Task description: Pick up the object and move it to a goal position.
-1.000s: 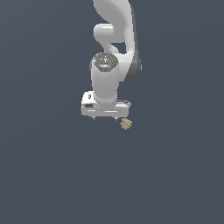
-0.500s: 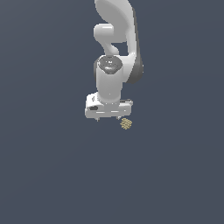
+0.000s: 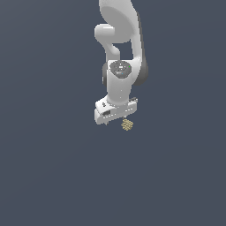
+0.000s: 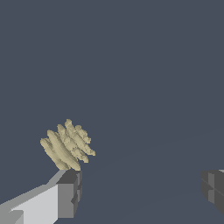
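Note:
The object (image 3: 127, 125) is a tiny tan-yellow lump with a bumpy lattice texture, lying on the dark grey floor. In the exterior view the white gripper (image 3: 116, 115) hangs just above it, a little to the exterior view's left. In the wrist view the object (image 4: 66, 144) lies just past the tip of one grey finger (image 4: 68, 192), outside the gap. The other finger (image 4: 213, 186) is far off at the frame edge. The gripper (image 4: 142, 186) is wide open and empty.
The white arm (image 3: 121, 48) rises above the gripper. Plain dark grey floor (image 3: 53, 167) lies all around, with no other objects in view.
The gripper hand has shifted a little toward the exterior view's right and turned slightly, closer over the object. The object has not moved.

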`<state>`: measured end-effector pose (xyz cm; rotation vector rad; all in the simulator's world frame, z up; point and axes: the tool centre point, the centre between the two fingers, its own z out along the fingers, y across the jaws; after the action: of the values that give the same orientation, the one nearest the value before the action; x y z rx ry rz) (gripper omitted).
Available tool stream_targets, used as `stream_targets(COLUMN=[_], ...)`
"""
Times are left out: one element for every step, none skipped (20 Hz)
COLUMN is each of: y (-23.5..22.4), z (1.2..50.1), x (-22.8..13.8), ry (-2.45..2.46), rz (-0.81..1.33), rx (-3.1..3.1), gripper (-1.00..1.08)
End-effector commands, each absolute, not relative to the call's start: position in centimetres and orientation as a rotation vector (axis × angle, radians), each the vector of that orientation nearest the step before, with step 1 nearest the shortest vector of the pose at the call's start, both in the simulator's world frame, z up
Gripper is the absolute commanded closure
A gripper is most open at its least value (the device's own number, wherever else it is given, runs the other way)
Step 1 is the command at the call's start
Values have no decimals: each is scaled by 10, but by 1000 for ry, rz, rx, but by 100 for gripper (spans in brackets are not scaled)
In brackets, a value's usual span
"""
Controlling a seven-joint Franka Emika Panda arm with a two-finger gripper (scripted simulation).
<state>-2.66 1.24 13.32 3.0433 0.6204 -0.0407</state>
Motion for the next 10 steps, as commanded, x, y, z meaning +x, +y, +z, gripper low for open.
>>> stream_targets(y=[22,26,30,33,37,41,45,49,52,56], z=[127,125,123,120,118,116,114,112,110,108], x=[-31,-32,-34,-36,-38,-40,-42,-44,-46,-47], ry=[752,803,855,906,957,1008,1059,1109,1157,1201], rz=[-38,-36,-35,-33,-31,-30,-28,-26,-23,-21], rx=[3018,3007,2994,2981,2967,2952,2936,2920,2903,2887], gripper=[-92,-92,-92,-92,-92,-92,-92,-92,-92,-92])
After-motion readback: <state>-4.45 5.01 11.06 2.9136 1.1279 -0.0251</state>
